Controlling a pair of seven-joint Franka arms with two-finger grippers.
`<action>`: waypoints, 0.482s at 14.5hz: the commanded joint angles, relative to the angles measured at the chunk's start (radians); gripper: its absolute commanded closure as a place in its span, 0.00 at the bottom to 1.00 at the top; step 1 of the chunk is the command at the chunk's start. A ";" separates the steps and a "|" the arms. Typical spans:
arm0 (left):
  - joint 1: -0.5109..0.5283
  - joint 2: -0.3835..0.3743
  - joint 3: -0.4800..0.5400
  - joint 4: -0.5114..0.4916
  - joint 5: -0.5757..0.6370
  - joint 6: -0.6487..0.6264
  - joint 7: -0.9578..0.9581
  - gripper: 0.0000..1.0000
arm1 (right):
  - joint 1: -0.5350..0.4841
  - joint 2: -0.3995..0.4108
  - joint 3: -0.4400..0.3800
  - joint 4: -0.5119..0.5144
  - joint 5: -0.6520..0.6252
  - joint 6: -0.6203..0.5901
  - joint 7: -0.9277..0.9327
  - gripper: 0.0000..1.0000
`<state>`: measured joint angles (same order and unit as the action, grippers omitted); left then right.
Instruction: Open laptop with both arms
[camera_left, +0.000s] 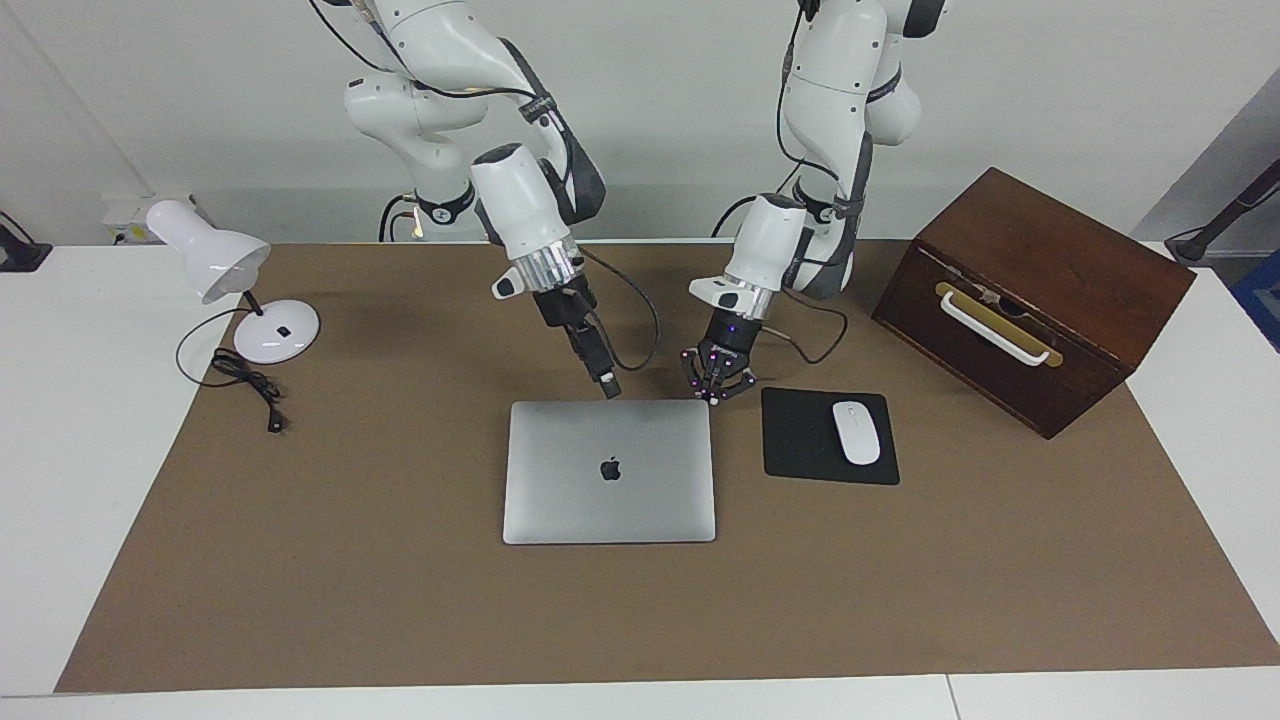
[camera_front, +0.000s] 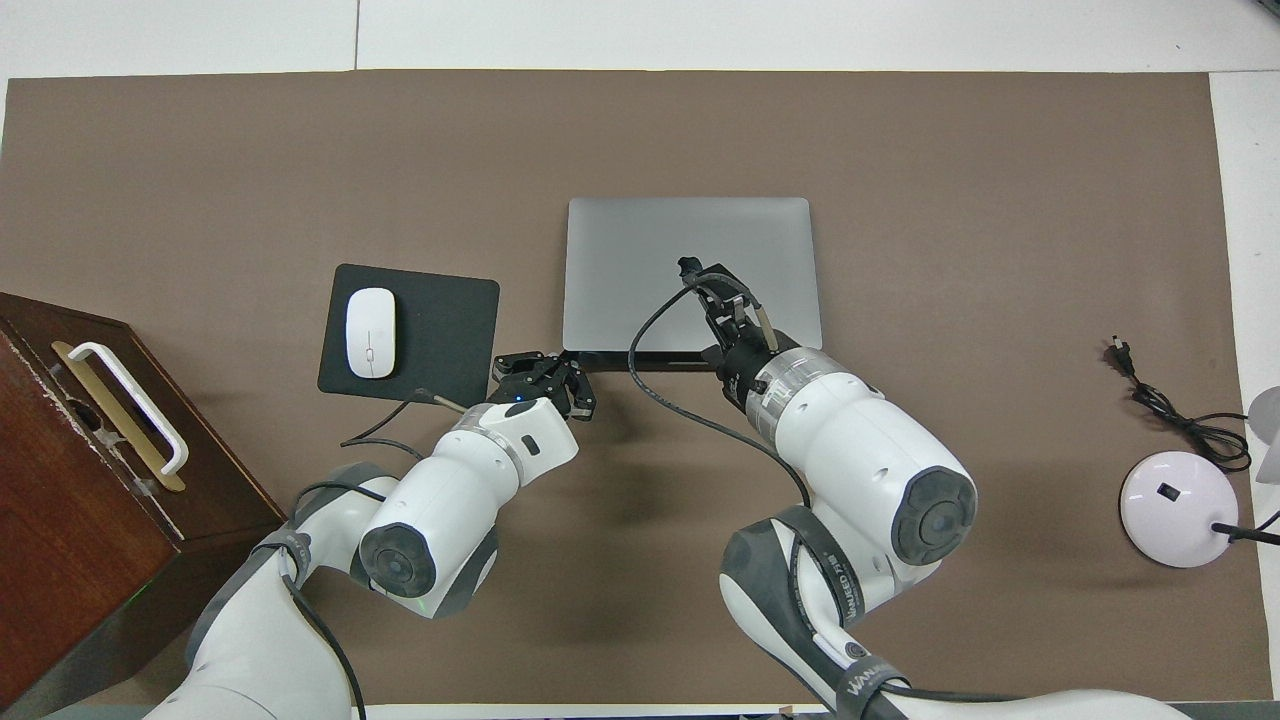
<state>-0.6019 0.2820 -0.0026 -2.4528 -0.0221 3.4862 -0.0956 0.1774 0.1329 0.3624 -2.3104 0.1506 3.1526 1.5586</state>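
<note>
1. The laptop (camera_left: 609, 470) lies shut and flat on the brown mat (camera_left: 400, 560) that covers the middle of the tabletop (camera_left: 60, 420), its dark logo facing up.
2. The left gripper (camera_left: 712, 388) is low at the laptop's corner nearest the robots, on the side toward the mouse pad (camera_left: 805, 440); its jaws are clenched with the fingertips together and the outer links splayed, grasping nothing.
3. Whether it touches the laptop's edge cannot be told.
4. The right gripper (camera_left: 608, 385) hangs well above the laptop's edge nearest the robots, about midway along it, tilted; its jaws are released and hold nothing.
5. In the overhead view the right gripper (camera_front: 735, 310) covers part of the lid, and the left gripper (camera_front: 545, 372) sits at the laptop's (camera_front: 640, 260) corner.
6. A white mouse (camera_left: 856, 432) rests on the black mouse pad, which lies beside the laptop toward the left arm's end.
7. A dark wooden box (camera_left: 1040, 290) with a white handle stands farther toward that end.
8. A white desk lamp (camera_left: 235, 285) with a coiled black cord stands toward the right arm's end.
</note>
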 joint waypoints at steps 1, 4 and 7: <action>-0.016 0.039 0.013 0.032 -0.010 0.016 0.010 1.00 | 0.007 0.004 0.006 -0.033 0.021 0.030 0.023 0.00; -0.015 0.045 0.013 0.043 -0.010 0.016 0.010 1.00 | 0.011 0.008 0.007 -0.041 0.021 0.029 0.044 0.00; -0.016 0.060 0.013 0.054 -0.010 0.016 0.010 1.00 | 0.011 0.036 0.007 -0.041 0.021 0.050 0.051 0.00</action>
<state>-0.6019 0.3131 -0.0024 -2.4233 -0.0221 3.4862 -0.0956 0.1885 0.1498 0.3627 -2.3412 0.1506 3.1564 1.5942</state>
